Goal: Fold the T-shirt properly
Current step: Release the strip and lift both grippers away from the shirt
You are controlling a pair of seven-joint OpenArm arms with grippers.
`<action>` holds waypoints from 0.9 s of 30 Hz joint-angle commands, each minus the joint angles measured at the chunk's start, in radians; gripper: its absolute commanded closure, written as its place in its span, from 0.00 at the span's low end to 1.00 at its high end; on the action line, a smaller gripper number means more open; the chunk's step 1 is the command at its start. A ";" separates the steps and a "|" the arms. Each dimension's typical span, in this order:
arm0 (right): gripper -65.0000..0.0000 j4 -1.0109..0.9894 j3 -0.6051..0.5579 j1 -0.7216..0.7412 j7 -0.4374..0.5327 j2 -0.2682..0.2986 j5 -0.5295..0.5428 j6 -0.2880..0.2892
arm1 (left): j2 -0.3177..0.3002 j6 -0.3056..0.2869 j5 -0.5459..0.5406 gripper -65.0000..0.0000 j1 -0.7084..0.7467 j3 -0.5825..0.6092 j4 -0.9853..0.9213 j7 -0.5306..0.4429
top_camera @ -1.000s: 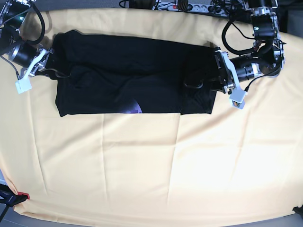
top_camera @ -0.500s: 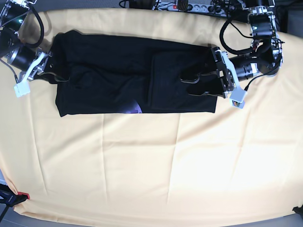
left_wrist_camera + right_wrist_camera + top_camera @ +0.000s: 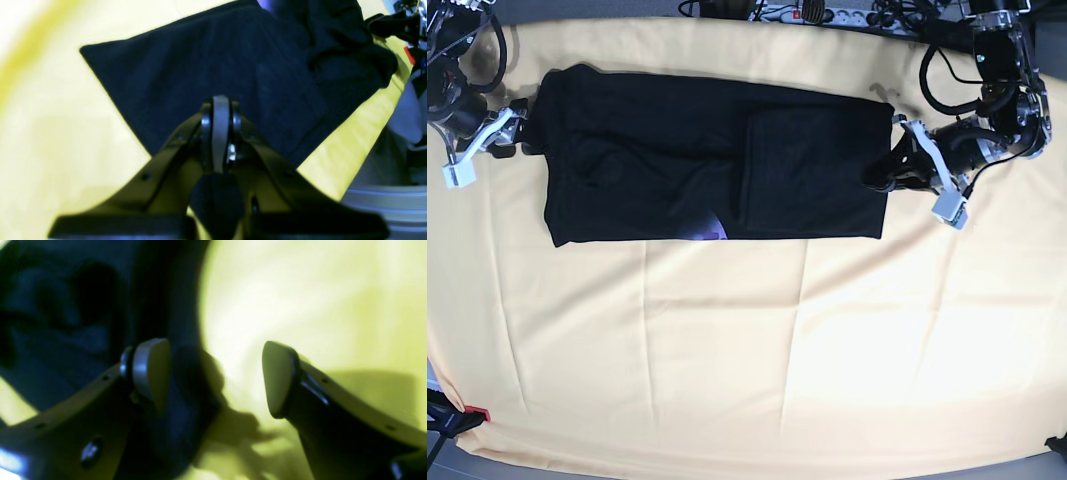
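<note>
Matt black knit cotton – T-shirt (image 3: 687, 160). Pale yellow woven cloth (image 3: 727, 350), softly creased. Smooth dark plastic with glinting metal screws – left gripper (image 3: 220, 133). Satin grey pads (image 3: 151, 368) – right gripper (image 3: 213, 376).

The T-shirt (image 3: 712, 165) lies across the bench's (image 3: 747, 350) far half, the left gripper (image 3: 879, 172) at its right edge, the right gripper (image 3: 519, 135) at its left.

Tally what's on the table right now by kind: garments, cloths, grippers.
Garments: 1, the black T-shirt, partly folded.
Cloths: 1, the pale yellow cloth under it.
Grippers: 2, the left gripper with fingers closed, at the shirt's edge; the right gripper with fingers apart.
Total: 4.
</note>
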 commanded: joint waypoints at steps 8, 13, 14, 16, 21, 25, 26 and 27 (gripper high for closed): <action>0.31 -0.201 -0.035 0.024 0.015 -0.031 0.145 0.020 | -0.082 -0.003 -0.027 1.00 -0.008 -0.006 0.015 -0.023; 0.31 -0.232 -0.170 0.028 0.011 -0.031 0.172 0.020 | -0.081 -0.003 -0.027 1.00 -0.008 -0.007 0.015 -0.022; 0.31 -0.232 -0.201 0.028 0.012 -0.030 0.172 0.020 | -0.081 -0.003 -0.027 1.00 -0.008 -0.007 0.015 -0.022; 0.31 -0.232 -0.252 0.029 0.012 -0.030 0.171 0.020 | -0.081 -0.003 -0.027 1.00 -0.008 -0.007 0.015 -0.022; 0.51 -0.224 -0.272 0.060 -0.007 -0.026 0.164 0.020 | -0.081 -0.003 -0.031 1.00 -0.008 -0.007 0.015 -0.022; 0.93 -0.165 -0.203 0.101 -0.088 -0.024 0.165 0.020 | -0.081 -0.003 -0.031 1.00 -0.008 -0.007 0.015 -0.022; 0.98 -0.142 -0.178 0.106 -0.098 -0.024 0.164 0.020 | -0.081 -0.003 -0.031 1.00 -0.008 -0.007 0.015 -0.022; 1.00 -0.113 -0.153 0.109 -0.099 -0.024 0.164 0.020 | -0.081 -0.003 -0.031 1.00 -0.008 -0.007 0.015 -0.022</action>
